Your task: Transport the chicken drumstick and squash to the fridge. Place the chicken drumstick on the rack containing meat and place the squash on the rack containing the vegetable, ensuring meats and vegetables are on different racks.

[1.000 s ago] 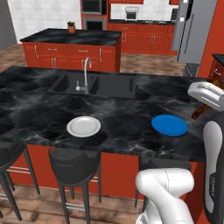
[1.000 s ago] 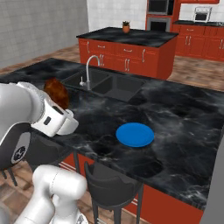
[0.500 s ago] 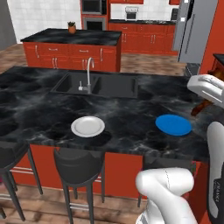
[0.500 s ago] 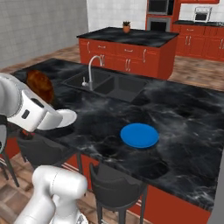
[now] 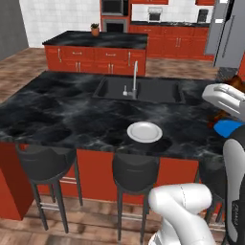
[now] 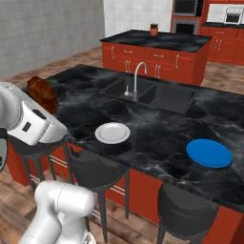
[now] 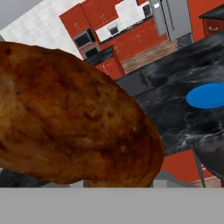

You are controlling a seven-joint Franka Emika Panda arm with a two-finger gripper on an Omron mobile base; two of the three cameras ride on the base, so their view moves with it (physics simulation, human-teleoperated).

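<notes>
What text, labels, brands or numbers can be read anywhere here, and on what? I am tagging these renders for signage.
Only "FRANKA" on the robot arm can be read: the fridge, the wall ovens, the blue plate, the white plate and the chicken drumstick all carry no lettering.

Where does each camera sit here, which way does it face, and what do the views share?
Left base view: behind the arm to its left, looking over the black counter at the sink; white arm at lower right.
Right base view: behind the arm to its right, same counter; arm at lower left with the chicken drumstick above it.
Hand view: on the hand, the drumstick close up, the fridge far behind.
Shared: both base views show the white plate and the blue plate.
</notes>
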